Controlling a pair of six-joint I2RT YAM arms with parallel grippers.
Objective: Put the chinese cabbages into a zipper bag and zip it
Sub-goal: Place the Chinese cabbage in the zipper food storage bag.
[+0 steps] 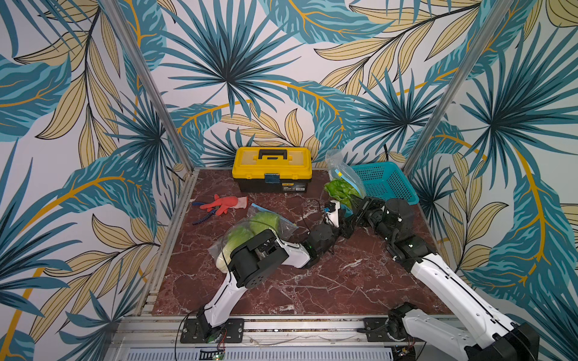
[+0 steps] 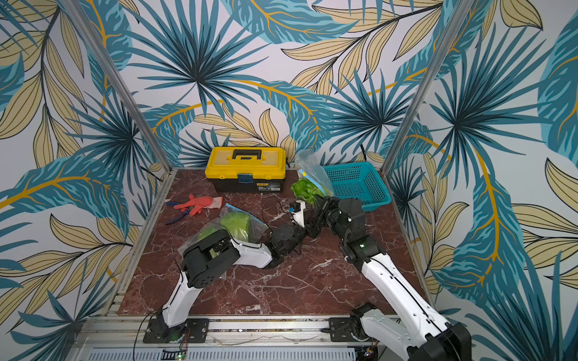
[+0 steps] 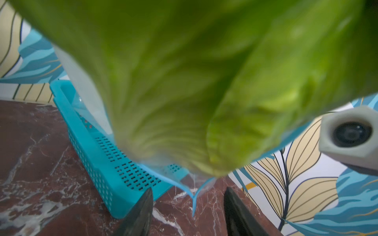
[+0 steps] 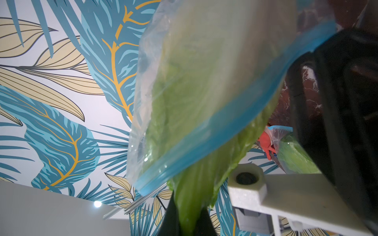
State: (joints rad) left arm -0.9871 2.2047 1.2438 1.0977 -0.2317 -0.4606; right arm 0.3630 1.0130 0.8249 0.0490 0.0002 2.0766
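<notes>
Bagging is in hand: just beside the teal perforated plastic basket (image 1: 391, 187), a crinkled green chinese cabbage (image 4: 196, 190) sits partly inside a clear zipper bag with a blue zip strip (image 4: 214, 124), leaf tips poking out. The right gripper (image 4: 188, 210) is pinched on those tips (so it looks); the left gripper (image 3: 189, 190) has its fingers apart around the zip edge. Next it likely must clamp that edge, steadying the mouth.

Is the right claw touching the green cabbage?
Touching. The right wrist view shows the right gripper shut on the cabbage, its leaf tip pinched between the dark fingers.
</notes>
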